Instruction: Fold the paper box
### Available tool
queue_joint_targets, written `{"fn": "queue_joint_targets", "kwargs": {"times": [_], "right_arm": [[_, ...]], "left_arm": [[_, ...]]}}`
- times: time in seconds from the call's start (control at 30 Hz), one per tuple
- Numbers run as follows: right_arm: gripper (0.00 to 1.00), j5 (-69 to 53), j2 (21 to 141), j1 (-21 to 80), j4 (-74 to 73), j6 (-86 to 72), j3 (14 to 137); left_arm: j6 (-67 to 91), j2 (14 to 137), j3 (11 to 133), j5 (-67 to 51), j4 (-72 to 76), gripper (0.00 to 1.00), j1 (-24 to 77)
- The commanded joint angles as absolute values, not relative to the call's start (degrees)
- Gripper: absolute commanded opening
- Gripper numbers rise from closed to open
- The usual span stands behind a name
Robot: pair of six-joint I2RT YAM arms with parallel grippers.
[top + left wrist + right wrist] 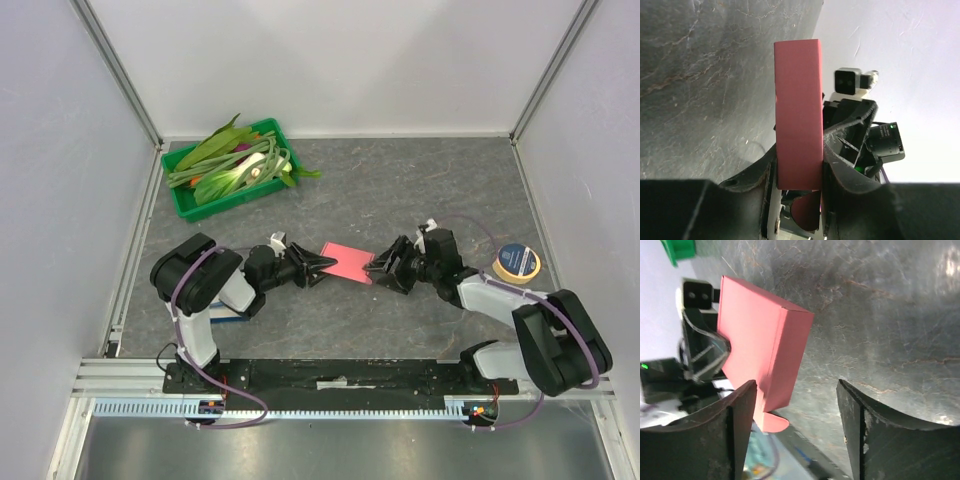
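- Grey stone-look table [420,190] — both arms meet at its middle.
- Left gripper [322,264] clamps the left end of the paper box [347,261], likely steadying it.
- Right gripper [378,268] gapes, holding nothing — free for folding.
- Paper box sits mid-table between them.

Paper box [347,262] between left tool [322,265] and right tool [381,268]; tray [188,213] (holding greens [232,168]) behind-left.

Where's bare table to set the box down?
Free: the far stretch right of the green tray, up to the back wall; the near strip between paper box and arm bases. Crowded: around left tool, right tool and tape roll.
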State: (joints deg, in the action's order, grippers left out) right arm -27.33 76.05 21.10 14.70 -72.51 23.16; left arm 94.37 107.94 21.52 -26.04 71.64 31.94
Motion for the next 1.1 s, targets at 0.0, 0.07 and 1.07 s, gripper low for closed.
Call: {"fn": "queue_joint_targets", "kwargs": {"times": [0.0, 0.07, 1.07], "right_arm": [[0.77, -27.16, 71.29, 22.32, 0.21, -40.45, 30.31], [0.86, -20.43, 69.71, 27.05, -11.91, -30.55, 36.28], [0.69, 64.26, 89.92, 81.74, -11.43, 6.15, 53.18]], "left_arm": [[92.28, 104.42, 18.99, -24.00, 71.02, 0.25, 31.64], [91.94, 102.49, 17.59, -23.73, 68.57, 0.25, 31.73], [98.08, 88.95, 11.87, -27.16, 60.55, 0.27, 31.55]]}}
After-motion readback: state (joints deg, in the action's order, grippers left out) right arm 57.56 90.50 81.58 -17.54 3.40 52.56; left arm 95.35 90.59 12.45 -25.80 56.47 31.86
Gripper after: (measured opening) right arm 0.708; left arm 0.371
